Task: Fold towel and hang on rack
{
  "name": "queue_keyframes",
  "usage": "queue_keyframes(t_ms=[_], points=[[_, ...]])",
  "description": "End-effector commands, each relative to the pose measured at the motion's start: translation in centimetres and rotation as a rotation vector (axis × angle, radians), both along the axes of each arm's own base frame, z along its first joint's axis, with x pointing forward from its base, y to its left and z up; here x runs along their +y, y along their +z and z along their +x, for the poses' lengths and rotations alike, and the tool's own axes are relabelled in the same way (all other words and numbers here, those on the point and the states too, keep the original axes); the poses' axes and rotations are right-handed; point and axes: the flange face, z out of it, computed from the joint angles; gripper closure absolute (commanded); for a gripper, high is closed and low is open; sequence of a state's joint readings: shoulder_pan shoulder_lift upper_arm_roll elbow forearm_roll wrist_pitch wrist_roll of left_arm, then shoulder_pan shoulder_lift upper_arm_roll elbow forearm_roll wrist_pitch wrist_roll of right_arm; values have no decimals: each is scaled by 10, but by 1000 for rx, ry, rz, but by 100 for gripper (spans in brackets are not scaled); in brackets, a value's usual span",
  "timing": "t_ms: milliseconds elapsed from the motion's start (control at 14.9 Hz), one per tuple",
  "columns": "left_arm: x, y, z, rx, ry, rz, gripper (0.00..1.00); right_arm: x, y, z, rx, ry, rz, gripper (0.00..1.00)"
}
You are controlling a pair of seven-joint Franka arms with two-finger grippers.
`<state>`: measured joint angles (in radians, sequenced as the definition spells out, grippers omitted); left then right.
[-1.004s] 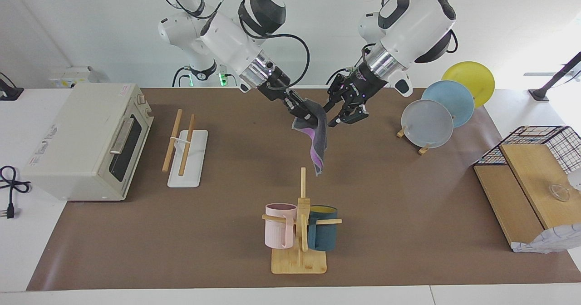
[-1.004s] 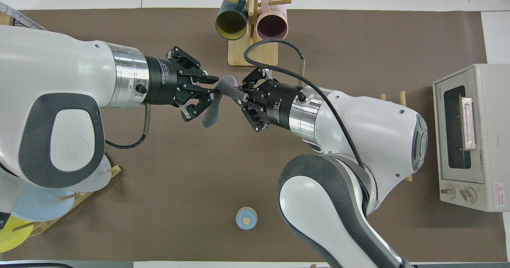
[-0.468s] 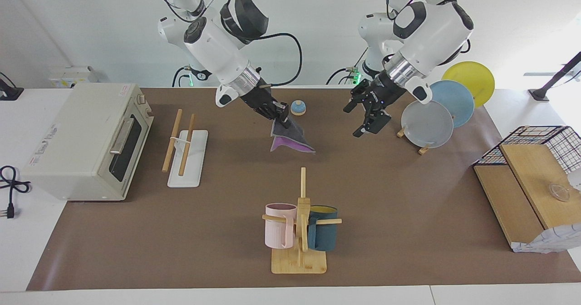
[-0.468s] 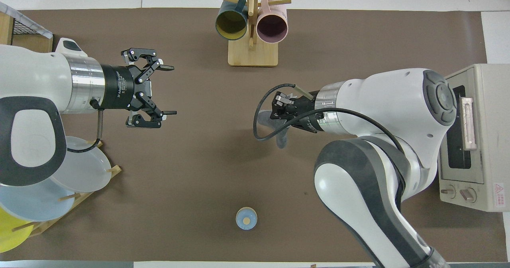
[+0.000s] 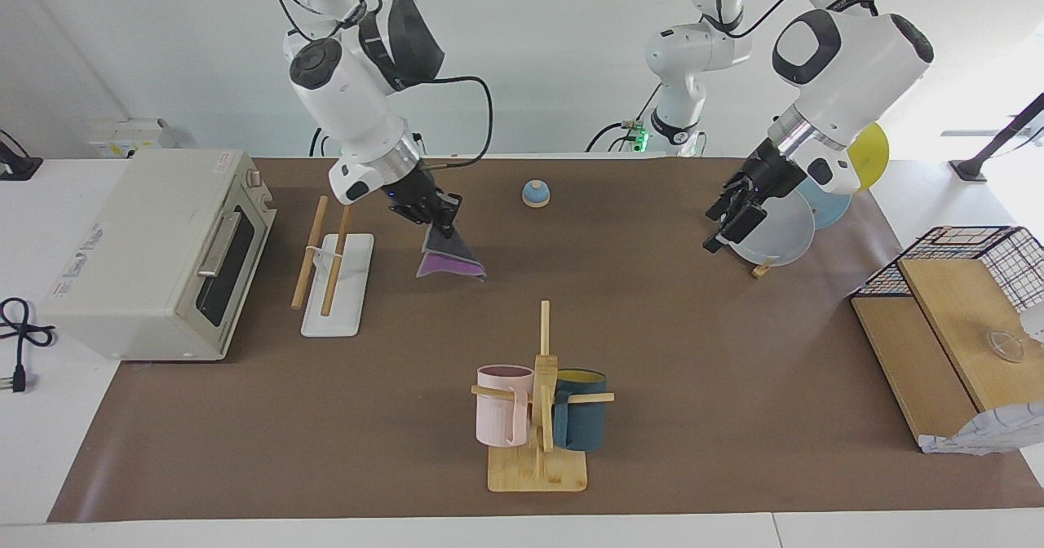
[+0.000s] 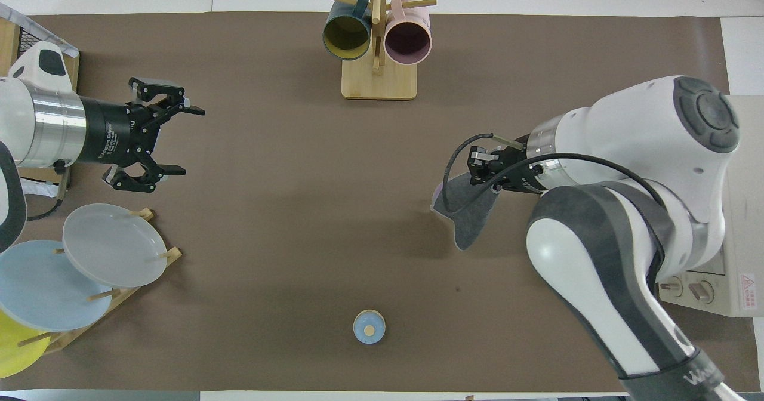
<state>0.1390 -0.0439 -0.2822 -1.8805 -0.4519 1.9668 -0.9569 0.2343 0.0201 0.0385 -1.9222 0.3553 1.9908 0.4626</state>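
My right gripper (image 5: 441, 220) sits in the upper centre-left of the facing view and at centre-right of the overhead view (image 6: 481, 174), its fingers clamped on the top of the towel (image 5: 449, 256). The towel hangs from that grip as a small folded wedge, dark grey on its upper face with purple showing along its lower edge; in the overhead view it appears as a grey flap (image 6: 468, 210) with a sliver of purple at one side. I cannot tell whether its lowest edge touches the brown mat (image 5: 693, 352). The rack (image 5: 333, 262) stands just beside the towel, toward the right arm's end of the table, in the left-centre of the facing view, its two wooden rods bare. The toaster oven (image 5: 155, 250) occupies the left edge of that view. My left gripper (image 5: 732, 215) hangs with its fingers spread wide and holding nothing, at the upper right of the facing view in front of the plate stand (image 5: 783, 222), and at the left edge of the overhead view (image 6: 179, 141).
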Motion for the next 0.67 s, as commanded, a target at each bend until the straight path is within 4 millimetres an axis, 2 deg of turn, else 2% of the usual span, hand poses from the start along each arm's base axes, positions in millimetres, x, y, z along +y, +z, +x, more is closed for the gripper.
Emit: queue_keyframes(t_ms=[0, 268, 468, 602], points=[[25, 2, -9, -71, -202, 100, 0, -53, -3, -1, 14, 7, -18, 100], [36, 11, -1, -166, -513, 307, 0, -121, -17, -7, 9, 108, -19, 100], [45, 26, 9, -183, -776, 405, 0, -155, -23, -10, -10, 178, -56, 100], [45, 39, 14, -161, -865, 428, 0, -175, -23, -10, -24, 206, -70, 100]])
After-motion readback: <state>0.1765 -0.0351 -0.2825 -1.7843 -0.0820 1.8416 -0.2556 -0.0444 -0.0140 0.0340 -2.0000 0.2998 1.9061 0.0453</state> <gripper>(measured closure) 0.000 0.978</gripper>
